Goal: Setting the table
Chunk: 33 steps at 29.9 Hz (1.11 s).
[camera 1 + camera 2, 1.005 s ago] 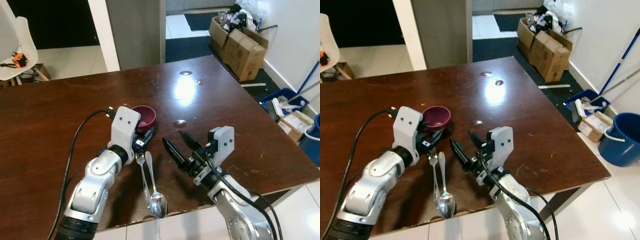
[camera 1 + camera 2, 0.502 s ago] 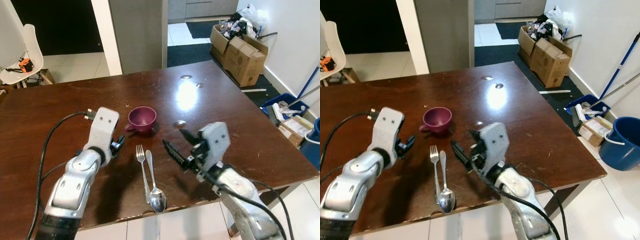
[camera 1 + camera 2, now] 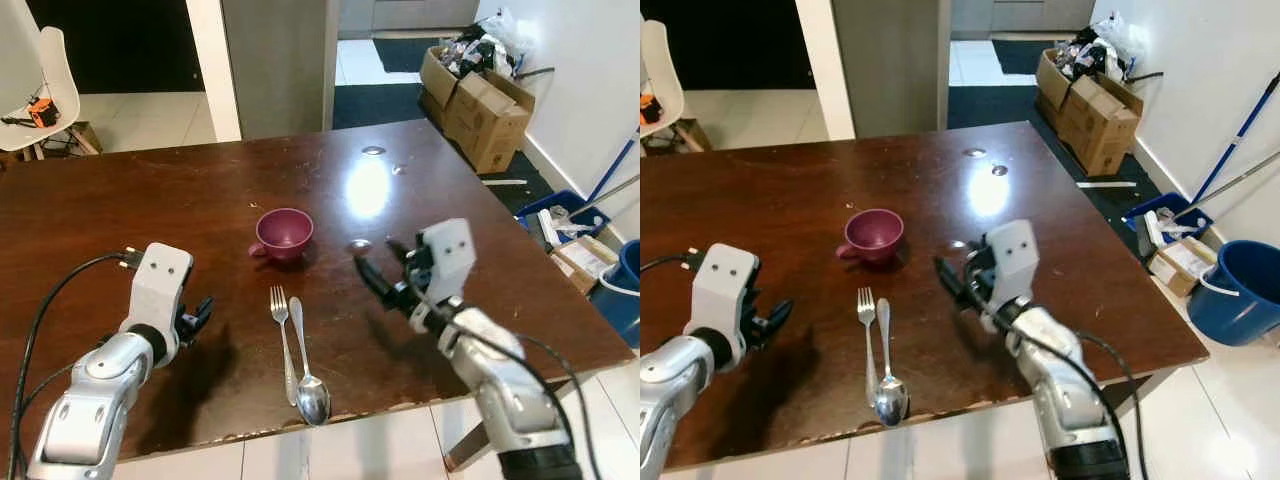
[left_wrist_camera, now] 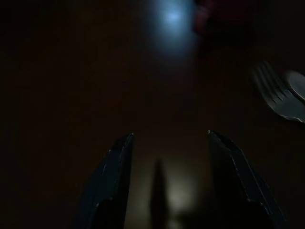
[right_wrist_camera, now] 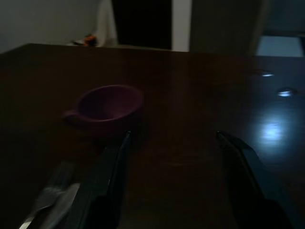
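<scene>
1. Left eye view, lower middle: a spoon (image 3: 309,386) and a fork (image 3: 283,338) lie side by side on the dark surface (image 3: 120,220), the spoon's bowl near the front edge.
2. Lower left, the left claw (image 3: 196,317) hovers released and empty, well apart from the cutlery.
3. Right of centre, the right claw (image 3: 377,285) is also spread and empty.
4. Farther, mid-frame, the purple cup (image 3: 283,234) stands upright just beyond the fork's tines.
5. Any next reach should come low and slow, to avoid nudging the aligned cutlery.
</scene>
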### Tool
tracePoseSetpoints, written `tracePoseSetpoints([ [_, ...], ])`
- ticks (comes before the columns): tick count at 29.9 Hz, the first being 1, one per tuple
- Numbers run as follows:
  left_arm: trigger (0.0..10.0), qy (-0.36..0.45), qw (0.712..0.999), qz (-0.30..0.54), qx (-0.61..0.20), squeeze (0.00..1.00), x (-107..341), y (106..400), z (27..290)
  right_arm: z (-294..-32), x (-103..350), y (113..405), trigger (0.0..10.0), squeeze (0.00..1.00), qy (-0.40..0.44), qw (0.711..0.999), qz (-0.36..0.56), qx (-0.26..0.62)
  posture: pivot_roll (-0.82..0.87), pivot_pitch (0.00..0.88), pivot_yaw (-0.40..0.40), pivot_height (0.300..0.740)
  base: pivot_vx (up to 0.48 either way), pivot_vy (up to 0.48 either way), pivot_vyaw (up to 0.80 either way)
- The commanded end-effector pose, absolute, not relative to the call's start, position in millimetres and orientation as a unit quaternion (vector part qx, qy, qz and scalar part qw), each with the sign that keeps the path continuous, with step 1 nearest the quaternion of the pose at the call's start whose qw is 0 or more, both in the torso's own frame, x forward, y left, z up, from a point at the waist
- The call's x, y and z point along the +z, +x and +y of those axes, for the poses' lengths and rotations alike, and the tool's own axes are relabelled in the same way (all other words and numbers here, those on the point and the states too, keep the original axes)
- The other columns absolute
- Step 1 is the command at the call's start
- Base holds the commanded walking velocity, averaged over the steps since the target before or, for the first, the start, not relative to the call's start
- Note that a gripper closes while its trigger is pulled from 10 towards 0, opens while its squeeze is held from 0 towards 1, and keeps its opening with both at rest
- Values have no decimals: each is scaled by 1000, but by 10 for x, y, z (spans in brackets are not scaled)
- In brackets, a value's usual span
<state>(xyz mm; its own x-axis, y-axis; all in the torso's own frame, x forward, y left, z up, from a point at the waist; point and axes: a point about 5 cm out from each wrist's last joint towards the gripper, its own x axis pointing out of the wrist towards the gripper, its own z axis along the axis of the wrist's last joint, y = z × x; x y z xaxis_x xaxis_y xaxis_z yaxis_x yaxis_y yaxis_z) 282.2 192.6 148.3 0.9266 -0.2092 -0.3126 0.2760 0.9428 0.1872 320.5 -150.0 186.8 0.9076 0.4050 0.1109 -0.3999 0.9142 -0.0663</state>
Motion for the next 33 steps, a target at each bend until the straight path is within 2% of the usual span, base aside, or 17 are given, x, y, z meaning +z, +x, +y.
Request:
tracePoseSetpoints([
  [1,10000,113,966,153,-173,0,1456,2780,1773,-1539,1821,3216,10000,0,-19,979,-56,193,-28,57,95,740,0,0,0],
  [2,10000,126,959,149,-208,0,1447,2798,1601,-1593,1825,3233,10000,0,-12,982,-58,177,-33,56,97,740,0,0,0],
  [4,10000,131,956,149,-216,0,1443,2805,1557,-1606,1825,3240,10000,0,-10,983,-59,173,-36,56,101,740,0,0,0],
  [6,10000,167,942,136,-256,0,1401,2918,1242,-1650,1846,3262,10000,0,-8,986,-68,154,-39,58,105,740,0,0,0],
  [7,10000,167,942,136,-256,0,1401,2918,1242,-1650,1846,3262,10000,0,-8,986,-68,154,-39,58,105,740,0,0,0],
  [10,10000,179,936,138,-268,0,1360,3013,1027,-1615,1859,3268,10000,0,-2,985,-74,159,-45,58,113,740,0,0,0],
  [15,10000,196,929,148,-277,0,1325,3068,905,-1548,1853,3257,10000,0,0,983,-77,164,-49,64,120,740,0,0,0],
  [18,10000,241,919,149,-273,0,1308,3071,958,-1502,1842,3244,10000,0,2,982,-78,169,-45,66,124,740,0,0,0],
  [23,10000,227,915,198,-269,0,1189,3011,1084,-1483,1820,3232,10000,0,3,982,-78,173,-37,71,131,740,0,0,0],
  [27,10000,269,894,225,-277,0,1019,2906,1212,-1482,1819,3237,10000,0,7,982,-80,172,-29,72,132,740,0,0,0],
  [33,10000,290,899,233,-233,0,960,3000,1370,-1468,1825,3243,10000,0,8,982,-82,173,-34,69,131,740,0,0,0],
])
